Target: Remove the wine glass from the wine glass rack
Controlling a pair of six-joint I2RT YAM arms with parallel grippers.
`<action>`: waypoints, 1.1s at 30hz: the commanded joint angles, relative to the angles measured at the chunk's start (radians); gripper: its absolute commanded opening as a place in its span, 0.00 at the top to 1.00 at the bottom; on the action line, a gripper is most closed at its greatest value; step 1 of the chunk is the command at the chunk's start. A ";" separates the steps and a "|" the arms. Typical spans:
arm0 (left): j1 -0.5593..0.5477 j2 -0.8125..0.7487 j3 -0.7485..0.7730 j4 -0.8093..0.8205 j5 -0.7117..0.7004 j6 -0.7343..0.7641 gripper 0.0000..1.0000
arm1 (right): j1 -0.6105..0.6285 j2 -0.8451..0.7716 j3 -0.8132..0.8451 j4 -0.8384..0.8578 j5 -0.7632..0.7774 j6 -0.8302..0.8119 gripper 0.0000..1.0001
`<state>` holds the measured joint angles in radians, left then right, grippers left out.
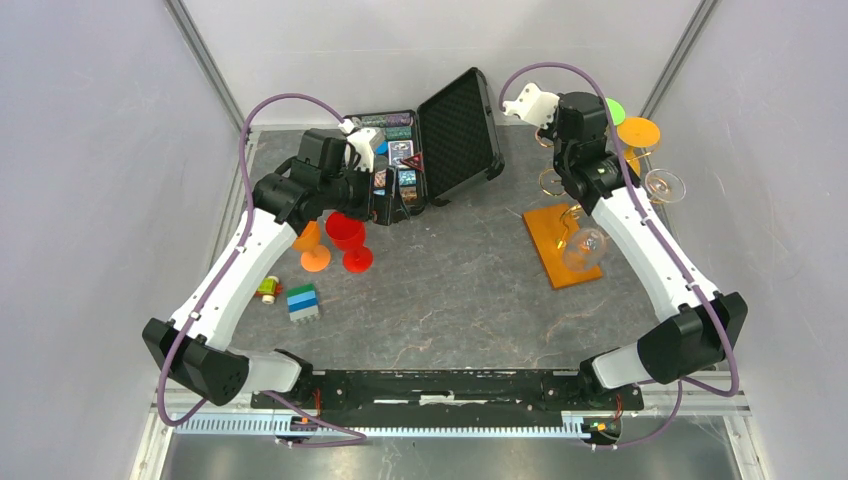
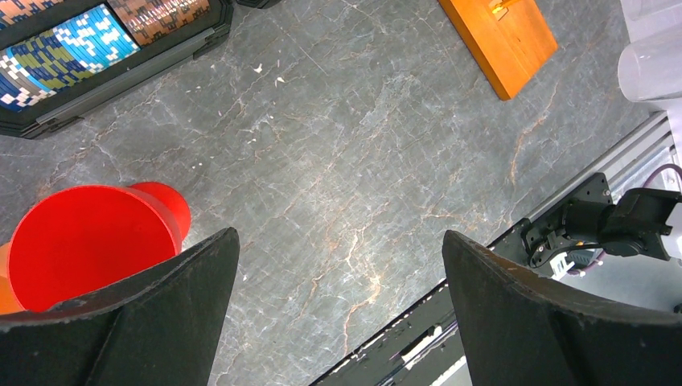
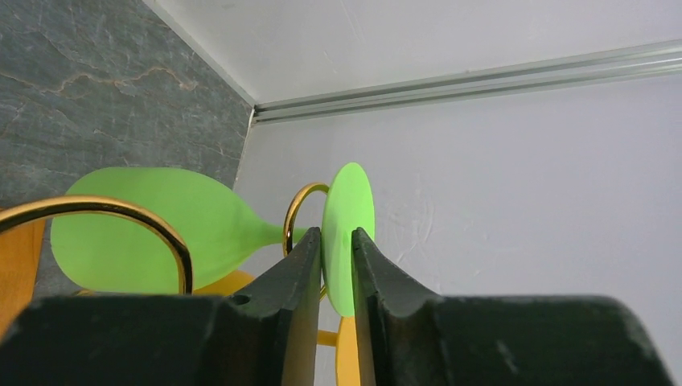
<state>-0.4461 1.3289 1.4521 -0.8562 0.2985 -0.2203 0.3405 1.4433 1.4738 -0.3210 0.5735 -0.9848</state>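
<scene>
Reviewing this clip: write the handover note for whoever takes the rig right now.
Left pincer: open, empty, above the table beside the red glass.
Right pincer: part open around the foot of the green wine glass.
Things: the glass hangs on the wine glass rack, stem through a gold loop.
Done: fingers placed around the foot. Left: grasp the foot and draw the glass clear of the rack.

I counted six wine glasses: one green glass (image 3: 161,229), one red glass (image 1: 346,232), two orange glasses (image 1: 638,132) (image 1: 315,257) and two clear glasses (image 1: 665,185) (image 1: 585,248). I also saw one wine glass rack (image 1: 548,232), one black case (image 1: 460,128), one block stack (image 1: 303,302) and one small toy (image 1: 268,289).
</scene>
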 commanded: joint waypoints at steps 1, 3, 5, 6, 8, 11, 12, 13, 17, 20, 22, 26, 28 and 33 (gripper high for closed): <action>0.003 -0.016 -0.005 0.041 0.024 -0.015 0.00 | 0.003 0.017 -0.018 0.039 0.033 -0.011 0.73; 0.003 -0.017 -0.006 0.041 0.023 -0.014 0.00 | 0.003 0.022 -0.018 0.047 0.036 -0.013 0.70; 0.003 -0.017 -0.007 0.042 0.023 -0.014 0.00 | 0.002 0.026 -0.023 0.059 0.040 -0.014 0.69; 0.004 -0.017 -0.008 0.042 0.022 -0.014 0.00 | 0.003 0.028 -0.028 0.065 0.041 -0.015 0.69; 0.003 -0.017 -0.009 0.041 0.023 -0.013 0.00 | 0.003 0.032 -0.036 0.080 0.049 -0.018 0.69; 0.004 -0.016 -0.010 0.045 0.022 -0.013 0.00 | 0.003 0.039 -0.040 0.098 0.062 -0.023 0.73; 0.004 -0.017 -0.011 0.046 0.022 -0.014 0.00 | 0.003 0.039 -0.040 0.099 0.066 -0.024 0.75; 0.003 -0.018 -0.012 0.048 0.023 -0.014 0.00 | 0.003 0.040 -0.040 0.106 0.069 -0.025 0.79; 0.004 -0.017 -0.011 0.049 0.025 -0.016 0.00 | 0.002 0.038 -0.033 0.114 0.080 -0.036 1.00; 0.003 -0.018 -0.012 0.057 0.027 -0.016 0.00 | 0.003 0.027 -0.033 0.132 0.085 -0.045 1.00; 0.003 -0.017 -0.011 0.057 0.027 -0.016 0.00 | 0.003 0.017 -0.032 0.135 0.083 -0.051 1.00; 0.003 -0.015 -0.012 0.058 0.027 -0.016 0.00 | 0.003 -0.012 -0.028 0.131 0.070 -0.068 1.00; 0.004 -0.014 -0.015 0.064 0.028 -0.017 0.00 | 0.003 -0.024 -0.019 0.127 0.075 -0.076 1.00; 0.004 -0.012 -0.020 0.074 0.036 -0.019 0.00 | 0.010 -0.051 -0.006 0.104 0.069 -0.083 1.00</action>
<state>-0.4461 1.3289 1.4345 -0.8268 0.2989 -0.2203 0.3431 1.4559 1.4460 -0.2276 0.6369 -1.0531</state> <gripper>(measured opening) 0.992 0.011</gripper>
